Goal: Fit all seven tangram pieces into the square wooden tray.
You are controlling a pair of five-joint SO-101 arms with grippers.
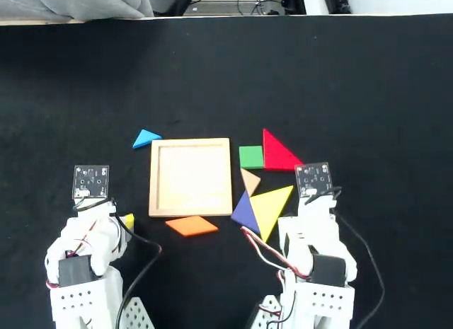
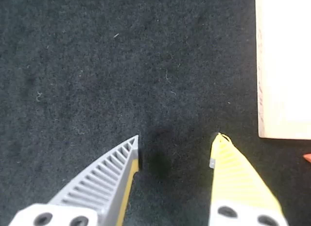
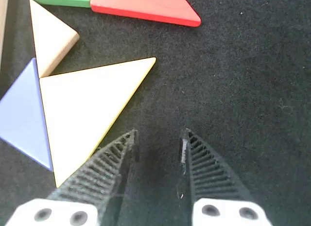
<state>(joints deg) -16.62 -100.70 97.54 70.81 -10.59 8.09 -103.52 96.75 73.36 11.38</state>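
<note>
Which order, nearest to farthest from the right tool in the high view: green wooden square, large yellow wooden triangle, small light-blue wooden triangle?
1. Large yellow wooden triangle, beside the right tool.
2. Green wooden square, right of the square wooden tray.
3. Small light-blue wooden triangle, beyond the tray's far left corner.

Table: you had a black cloth-covered table under everything.
Tray: your square wooden tray lay flat mid-table.
Far left corner: a light blue triangle sat just beside it.
Right side: you had a green square touching a red triangle. Nearer the arms, a wood-coloured triangle, dark blue triangle and yellow triangle were clustered.
Near edge: an orange parallelogram lay just beside the tray.
</note>
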